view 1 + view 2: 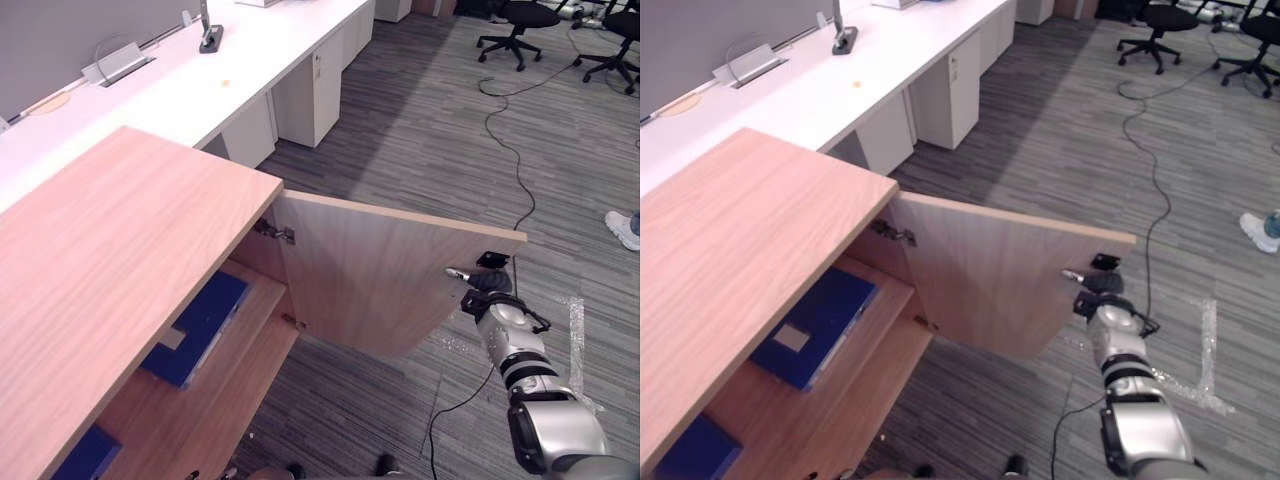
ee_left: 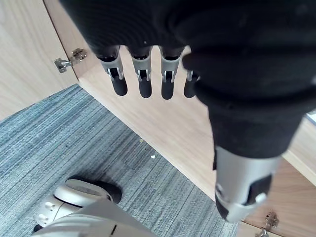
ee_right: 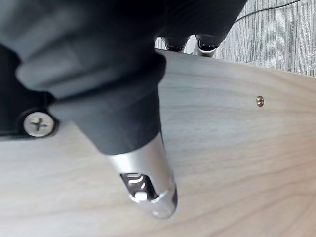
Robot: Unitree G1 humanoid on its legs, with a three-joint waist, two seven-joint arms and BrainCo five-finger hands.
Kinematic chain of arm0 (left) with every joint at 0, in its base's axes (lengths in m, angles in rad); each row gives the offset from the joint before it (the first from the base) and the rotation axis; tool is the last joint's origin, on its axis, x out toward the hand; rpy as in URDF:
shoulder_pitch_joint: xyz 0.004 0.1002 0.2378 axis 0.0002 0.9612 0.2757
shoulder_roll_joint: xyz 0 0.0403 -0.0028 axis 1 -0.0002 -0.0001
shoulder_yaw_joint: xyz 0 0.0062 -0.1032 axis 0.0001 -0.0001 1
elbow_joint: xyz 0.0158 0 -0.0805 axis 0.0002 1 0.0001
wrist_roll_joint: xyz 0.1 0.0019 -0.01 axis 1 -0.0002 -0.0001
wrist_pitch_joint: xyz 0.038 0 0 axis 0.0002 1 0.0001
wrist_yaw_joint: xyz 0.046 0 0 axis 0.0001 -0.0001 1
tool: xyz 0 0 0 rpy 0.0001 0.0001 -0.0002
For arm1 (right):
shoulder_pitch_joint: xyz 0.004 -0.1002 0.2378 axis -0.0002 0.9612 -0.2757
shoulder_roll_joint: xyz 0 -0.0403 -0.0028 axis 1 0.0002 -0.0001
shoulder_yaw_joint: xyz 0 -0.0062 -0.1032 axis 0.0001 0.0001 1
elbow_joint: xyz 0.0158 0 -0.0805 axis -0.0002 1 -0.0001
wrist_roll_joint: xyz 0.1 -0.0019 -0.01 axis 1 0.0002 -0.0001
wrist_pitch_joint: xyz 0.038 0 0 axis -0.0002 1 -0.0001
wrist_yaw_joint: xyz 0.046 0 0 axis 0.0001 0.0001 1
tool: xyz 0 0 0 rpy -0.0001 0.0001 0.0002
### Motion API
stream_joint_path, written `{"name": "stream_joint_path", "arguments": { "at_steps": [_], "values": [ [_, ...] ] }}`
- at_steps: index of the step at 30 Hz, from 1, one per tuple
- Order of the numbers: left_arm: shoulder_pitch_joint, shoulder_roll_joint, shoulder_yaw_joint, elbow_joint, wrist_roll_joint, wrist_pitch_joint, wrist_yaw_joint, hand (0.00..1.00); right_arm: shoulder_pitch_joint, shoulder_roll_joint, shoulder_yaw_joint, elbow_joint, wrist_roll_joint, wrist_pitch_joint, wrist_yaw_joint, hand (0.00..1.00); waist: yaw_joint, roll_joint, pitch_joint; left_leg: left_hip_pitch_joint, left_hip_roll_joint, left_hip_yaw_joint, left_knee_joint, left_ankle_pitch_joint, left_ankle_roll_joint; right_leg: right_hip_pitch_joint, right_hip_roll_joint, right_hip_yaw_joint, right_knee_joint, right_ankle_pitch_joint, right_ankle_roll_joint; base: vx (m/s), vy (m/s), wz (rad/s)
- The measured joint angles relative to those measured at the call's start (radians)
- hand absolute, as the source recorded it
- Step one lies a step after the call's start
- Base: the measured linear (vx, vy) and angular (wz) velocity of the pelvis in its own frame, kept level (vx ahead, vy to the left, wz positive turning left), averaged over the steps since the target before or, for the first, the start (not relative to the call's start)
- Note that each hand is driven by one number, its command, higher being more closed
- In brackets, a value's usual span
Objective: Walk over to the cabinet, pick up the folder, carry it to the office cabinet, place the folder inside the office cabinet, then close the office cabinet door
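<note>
right wrist view: right hand (image 3: 116, 74) against open office cabinet door (image 3: 237, 148), at its free edge; grip cannot be told. left hand (image 2: 197, 44) relaxed, straight, holding nothing, at office cabinet's open front. blue folder (image 1: 200, 325) flat on shelf (image 1: 266, 322) inside office cabinet (image 1: 120, 230).

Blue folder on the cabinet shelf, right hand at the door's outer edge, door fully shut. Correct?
No: the door stands wide open, as the left eye view shows. The blue folder and right hand are as stated.
</note>
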Motion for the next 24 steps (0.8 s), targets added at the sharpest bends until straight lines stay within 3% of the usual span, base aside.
{"name": "stream_joint_path", "arguments": {
  "at_steps": [4,9,11,14,15,17,18,20,24],
  "values": [
    [0.023,-0.002,0.000,0.000,-0.002,0.000,-0.017,0.00,-0.012,-0.065,0.136,-0.026,0.024,0.005,0.041,0.00,-0.012,0.003,0.004,-0.015,0.006,-0.004,0.009,0.001,0.000,-0.006,0.009,0.003,-0.013,0.015,-0.002,-0.09,-0.034,-0.01],
    [0.027,-0.003,0.006,0.001,0.005,0.001,-0.043,0.00,-0.012,-0.195,0.321,-0.164,0.043,0.023,0.147,0.00,-0.031,0.004,0.020,-0.030,0.025,-0.004,0.016,0.001,-0.002,-0.013,0.032,0.018,-0.033,0.034,-0.005,-0.09,-0.041,-0.10],
    [0.028,-0.002,0.008,0.001,0.015,0.001,-0.059,0.00,-0.013,-0.269,0.449,-0.229,0.043,0.036,0.177,0.00,-0.041,0.004,0.021,-0.029,0.036,-0.004,0.016,0.001,-0.006,-0.016,0.043,0.024,-0.033,0.034,-0.006,-0.07,-0.072,-0.12],
    [0.024,-0.002,0.025,0.001,0.037,0.002,-0.081,0.00,-0.059,-0.460,0.731,-0.388,0.037,0.073,0.265,0.00,-0.044,0.003,0.021,-0.030,0.068,0.000,0.020,-0.009,-0.021,-0.023,0.076,0.046,-0.035,0.034,-0.007,-0.03,-0.082,-0.24],
    [0.020,-0.002,0.030,0.001,0.051,0.002,-0.089,0.00,-0.094,-0.539,0.852,-0.466,0.030,0.087,0.327,0.00,-0.047,0.003,0.021,-0.031,0.083,-0.001,0.028,-0.014,-0.030,-0.023,0.092,0.053,-0.035,0.032,-0.014,-0.01,-0.112,-0.21],
    [0.008,0.000,0.048,0.002,0.070,0.002,-0.101,0.00,-0.156,-0.626,1.025,-0.594,-0.007,0.104,0.416,0.00,-0.045,0.002,0.020,-0.032,0.111,-0.002,0.049,-0.026,-0.048,-0.023,0.121,0.065,-0.030,0.023,-0.030,0.01,-0.151,-0.21],
    [-0.006,0.001,0.059,0.002,0.085,0.001,-0.108,0.00,-0.192,-0.656,1.096,-0.676,-0.045,0.110,0.497,0.00,-0.041,0.001,0.019,-0.034,0.128,-0.004,0.065,-0.032,-0.058,-0.022,0.138,0.068,-0.023,0.017,-0.040,0.01,-0.158,-0.16],
    [-0.043,0.002,0.066,0.003,0.094,-0.001,-0.117,0.00,-0.204,-0.659,1.165,-0.806,-0.097,0.109,0.629,0.00,-0.020,-0.001,0.019,-0.036,0.154,-0.009,0.089,-0.036,-0.064,-0.022,0.164,0.069,-0.003,0.001,-0.065,0.01,-0.139,-0.06],
    [-0.093,0.002,0.066,0.008,0.108,-0.002,-0.126,0.00,-0.163,-0.575,1.234,-0.926,-0.152,0.087,0.735,0.00,0.025,-0.004,0.020,-0.035,0.187,-0.016,0.109,-0.036,-0.065,-0.022,0.193,0.067,0.022,-0.021,-0.096,0.00,-0.073,-0.01]
  ]
}}
